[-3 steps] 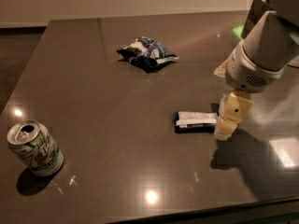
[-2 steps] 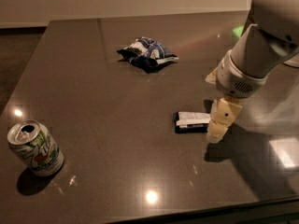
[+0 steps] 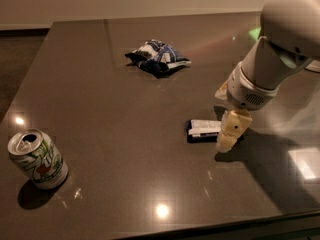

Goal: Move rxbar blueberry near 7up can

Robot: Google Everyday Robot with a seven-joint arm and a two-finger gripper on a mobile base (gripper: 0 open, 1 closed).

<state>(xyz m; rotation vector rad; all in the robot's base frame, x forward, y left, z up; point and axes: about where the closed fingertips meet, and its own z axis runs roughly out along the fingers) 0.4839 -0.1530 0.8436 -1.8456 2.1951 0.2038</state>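
Found the gripper low over the right side of the dark table, cream tip down at the surface, hanging from a bulky white arm that reached in from the far right. It was wide open, not grasping anything; could not tell whether it was closing.

Saw the rxbar blueberry lying flat on the table just left of the gripper, long side running left to right, white label panel facing up. Lost its right end behind the gripper tip; could not tell whether touching or merely overlapped in view.

Noted the 7up can standing at the near left corner, silver top showing, green and white side with a red dot turned toward the camera, well apart from the bar.

Spotted a crumpled blue-and-white chip bag toward the far middle of the table, well apart from both bar and can.

Made out the arm's dark shadow spread across the tabletop near and right of the gripper.
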